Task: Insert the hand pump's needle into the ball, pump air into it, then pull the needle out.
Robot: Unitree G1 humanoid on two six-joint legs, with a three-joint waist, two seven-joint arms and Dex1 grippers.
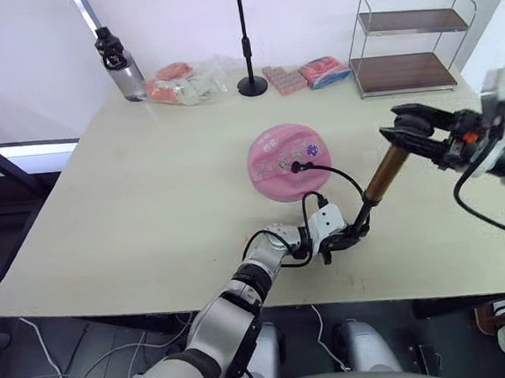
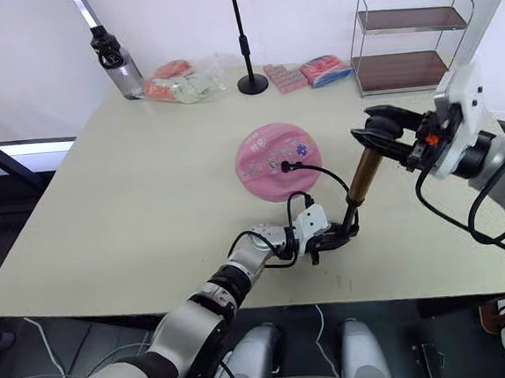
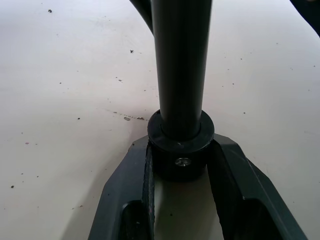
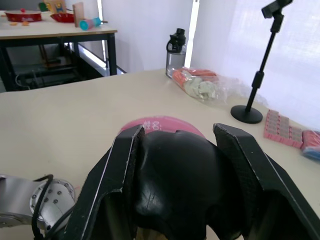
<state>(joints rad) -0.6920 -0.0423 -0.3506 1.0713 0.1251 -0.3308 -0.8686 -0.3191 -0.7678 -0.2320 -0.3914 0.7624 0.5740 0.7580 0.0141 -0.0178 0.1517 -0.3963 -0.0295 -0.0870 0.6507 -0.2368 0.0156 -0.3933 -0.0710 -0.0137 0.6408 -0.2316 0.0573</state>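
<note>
We have our left hand point(image 1: 337, 242) clamped on the hand pump's point(image 1: 381, 178) base cap to brace it on the tabletop point(image 1: 148, 207), our right hand point(image 1: 404, 128) gripping its handle for pumping, the hose reaching the ball point(image 1: 287, 161) just beyond.

Beige table point(image 1: 148, 207) — white wall behind, wire 2-shelf rack point(image 1: 412, 41).
</note>
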